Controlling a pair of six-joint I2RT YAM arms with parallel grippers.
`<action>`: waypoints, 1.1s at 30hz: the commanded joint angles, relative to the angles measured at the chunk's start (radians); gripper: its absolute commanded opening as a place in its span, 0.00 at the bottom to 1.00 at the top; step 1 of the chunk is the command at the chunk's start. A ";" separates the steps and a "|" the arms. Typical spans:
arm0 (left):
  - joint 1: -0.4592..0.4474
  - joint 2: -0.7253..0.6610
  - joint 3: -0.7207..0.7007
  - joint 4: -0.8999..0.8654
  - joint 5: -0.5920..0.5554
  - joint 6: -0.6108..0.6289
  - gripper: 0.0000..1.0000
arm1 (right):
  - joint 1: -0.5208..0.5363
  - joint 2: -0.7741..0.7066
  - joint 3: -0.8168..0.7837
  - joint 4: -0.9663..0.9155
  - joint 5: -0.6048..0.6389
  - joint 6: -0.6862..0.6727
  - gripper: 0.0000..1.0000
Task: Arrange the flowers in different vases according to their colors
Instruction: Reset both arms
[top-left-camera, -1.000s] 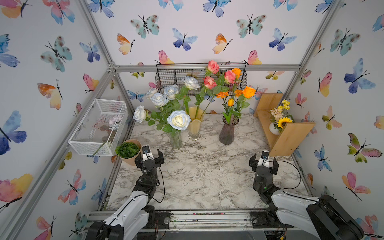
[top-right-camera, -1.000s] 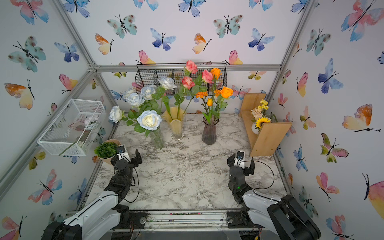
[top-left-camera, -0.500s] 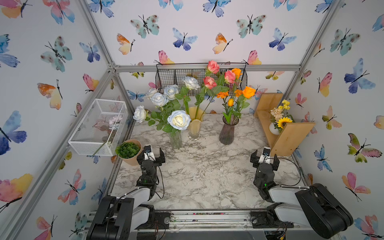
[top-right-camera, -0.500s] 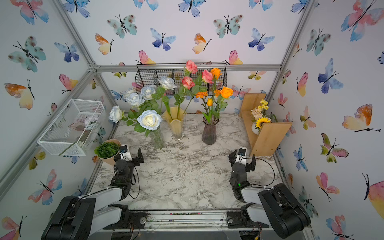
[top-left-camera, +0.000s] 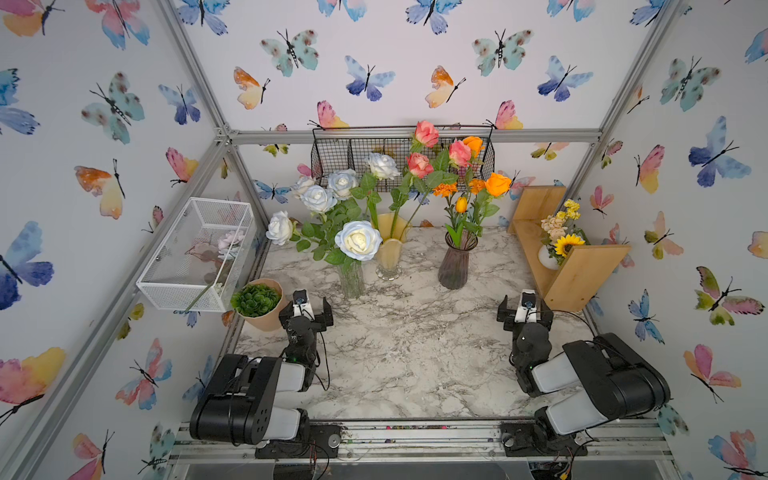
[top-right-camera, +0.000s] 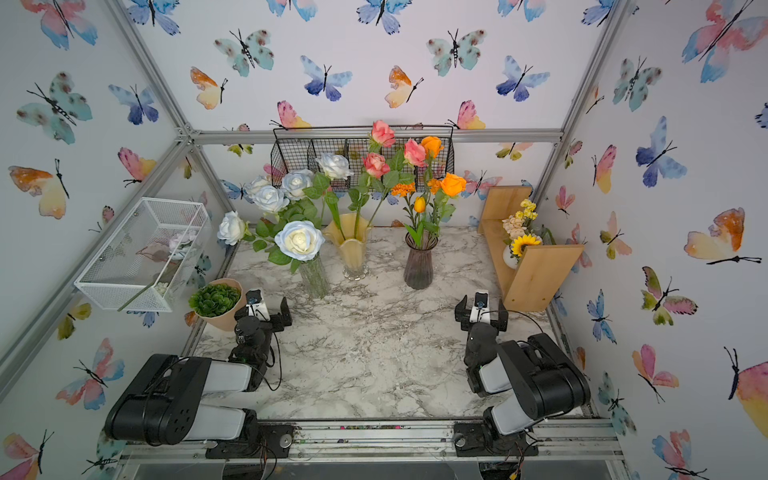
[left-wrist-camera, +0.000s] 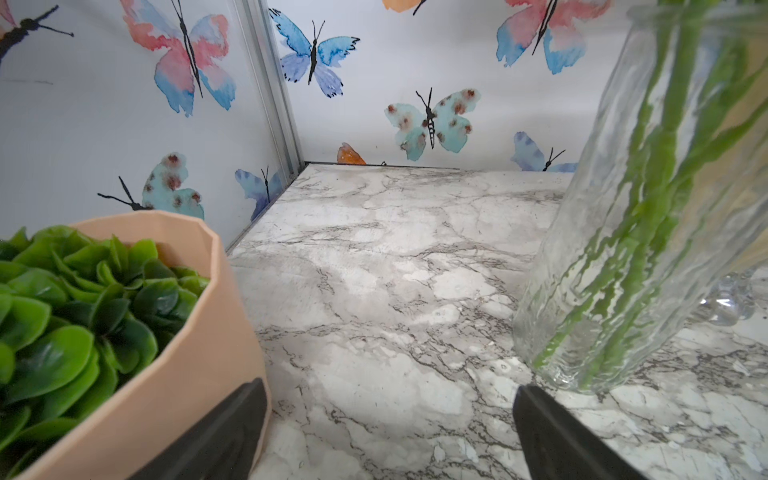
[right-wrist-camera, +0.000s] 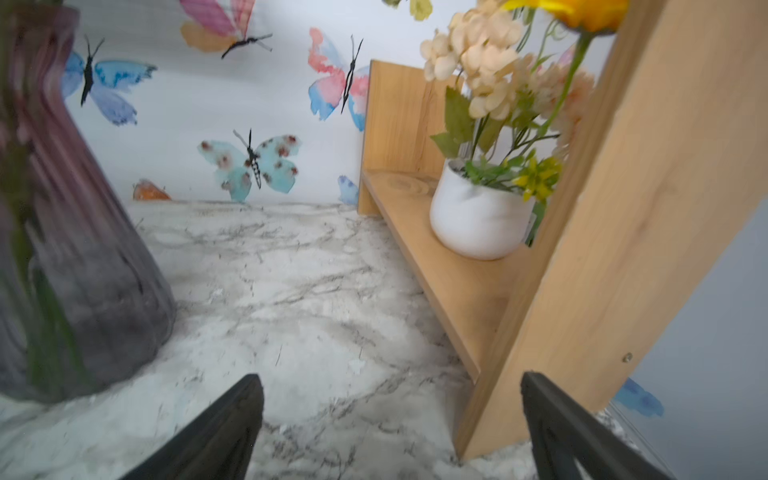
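Left hand (top-left-camera: 306, 313): spread wide and holding nothing; it is low over the tabletop (top-left-camera: 415, 357), just beside the tan pot (top-left-camera: 269, 323) with the green succulent (top-left-camera: 255, 299).
Left wrist view: the two dark fingers (left-wrist-camera: 232, 432) stand well apart, with only bare marble between them; the clear vase (left-wrist-camera: 648, 232) with green stems is near one finger.
Right hand (top-left-camera: 525, 315): also spread wide and empty; it is near the front end of the wooden shelf (top-left-camera: 582, 274).
Right wrist view: the fingers (right-wrist-camera: 216, 432) are apart over bare marble, with the purple vase (right-wrist-camera: 83, 270) on one side and the shelf on the other.
Clear vase (top-left-camera: 351, 281): upright, at the left end of the row of three; it carries the white-blue roses (top-left-camera: 358, 240).
Yellow vase (top-left-camera: 390, 254): upright, in the middle, just beside the clear vase; the pink roses (top-left-camera: 419, 164) rise above it.
Purple vase (top-left-camera: 455, 268): upright, at the right end, a little apart from the yellow vase; the orange flowers (top-left-camera: 497, 183) stand in it.
Not clear: the stems cross. I cannot tell which vase holds the highest white rose (top-left-camera: 382, 166).
Shelf: it carries a small white vase (top-left-camera: 545, 258) with the sunflower bunch (top-left-camera: 567, 244).
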 joint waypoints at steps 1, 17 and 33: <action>0.005 0.003 0.009 0.036 0.013 0.003 0.99 | -0.026 0.062 0.012 0.054 -0.126 0.023 0.99; 0.008 0.004 0.020 0.019 0.017 0.001 0.99 | -0.029 -0.001 0.058 -0.158 -0.107 0.068 0.99; 0.011 0.006 0.023 0.013 0.023 -0.001 0.99 | -0.029 0.005 0.057 -0.143 -0.102 0.062 0.99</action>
